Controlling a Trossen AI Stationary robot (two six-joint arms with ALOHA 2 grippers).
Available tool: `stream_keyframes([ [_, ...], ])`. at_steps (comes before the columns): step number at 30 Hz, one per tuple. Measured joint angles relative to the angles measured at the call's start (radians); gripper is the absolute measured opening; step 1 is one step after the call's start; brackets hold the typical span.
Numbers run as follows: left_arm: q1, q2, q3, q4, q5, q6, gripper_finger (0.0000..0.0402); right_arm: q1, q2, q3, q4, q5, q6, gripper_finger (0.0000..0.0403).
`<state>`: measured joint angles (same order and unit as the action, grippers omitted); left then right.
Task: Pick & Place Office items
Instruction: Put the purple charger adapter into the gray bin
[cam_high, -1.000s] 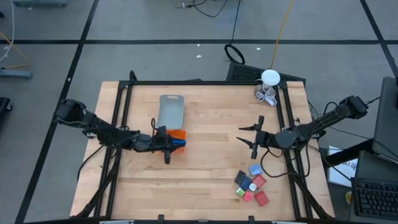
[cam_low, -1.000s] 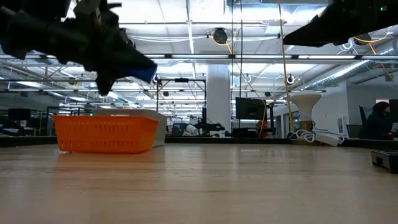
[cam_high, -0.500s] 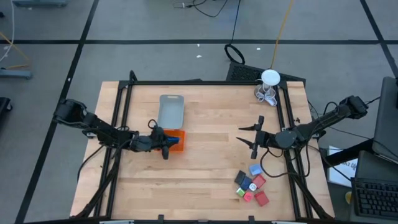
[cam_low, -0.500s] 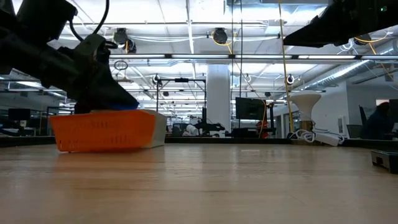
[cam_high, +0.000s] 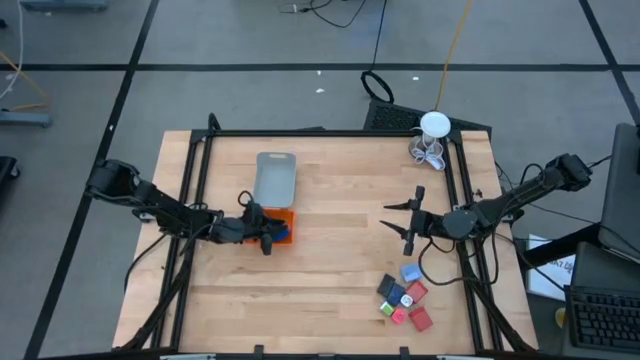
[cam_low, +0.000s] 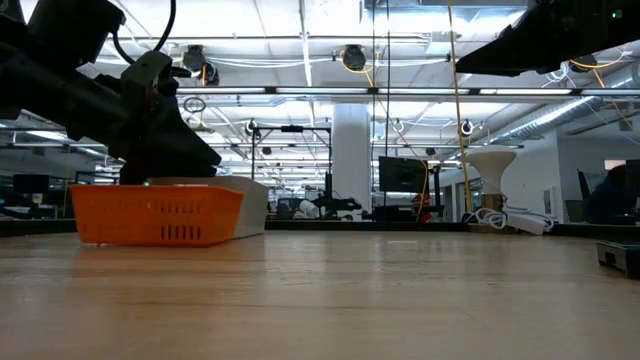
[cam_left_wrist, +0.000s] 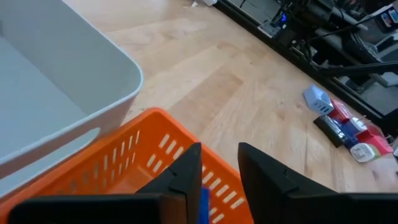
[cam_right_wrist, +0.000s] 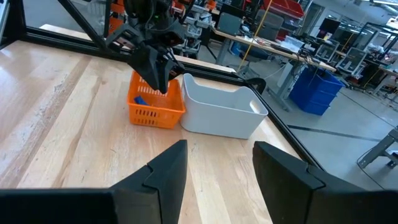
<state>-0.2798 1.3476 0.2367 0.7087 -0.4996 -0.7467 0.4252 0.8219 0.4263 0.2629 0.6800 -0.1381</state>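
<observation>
Blue office item (cam_left_wrist: 203, 203) lies inside the orange tray (cam_left_wrist: 134, 158), directly beneath the left gripper (cam_left_wrist: 214, 165), whose fingers are slightly parted, gripping nothing; its long axis cannot be told. Right gripper (cam_high: 400, 217) hovers open near the tabletop's (cam_high: 330, 280) right edge.

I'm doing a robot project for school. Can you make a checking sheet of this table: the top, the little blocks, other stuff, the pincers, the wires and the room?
Surface: wooden table inside a black frame.
Job's things: pile of small blocks, blue, red, black, green, pink and white, near the right front corner; one blue piece lies in the orange tray.
Clutter: grey tray touching the orange tray; white round thing with wire loops at the back right.
Pincers: left pincer over the orange tray, fingers slightly apart; right pincer open, holding nothing, above bare wood.
Cables: black and yellow cables on the floor behind the table.
Surroundings: workshop with benches, blue bins, ceiling lights.
</observation>
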Motion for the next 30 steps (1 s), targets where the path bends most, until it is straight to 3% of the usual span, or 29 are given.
stream_keyframes([
  [5,0.000,0.000,0.000,0.027,0.000,-0.001,0.0116,0.000,0.000,0.000,0.000,0.000,0.000,0.0171],
  [11,0.000,-0.026,0.000,0.232,0.008,0.051,0.0117,0.000,0.000,0.000,0.000,0.000,0.000,0.0171],
  [19,0.000,-0.229,0.001,0.282,0.160,0.210,0.0117,0.012,-0.014,0.000,-0.011,-0.002,0.037,0.0171],
  [24,0.000,-0.446,0.001,0.191,0.273,0.300,0.0118,0.037,-0.040,0.000,-0.022,-0.002,0.044,0.0171],
  [30,0.000,-0.738,0.000,-0.137,0.223,0.402,0.0118,0.069,-0.073,0.000,-0.021,-0.003,0.045,0.0171],
])
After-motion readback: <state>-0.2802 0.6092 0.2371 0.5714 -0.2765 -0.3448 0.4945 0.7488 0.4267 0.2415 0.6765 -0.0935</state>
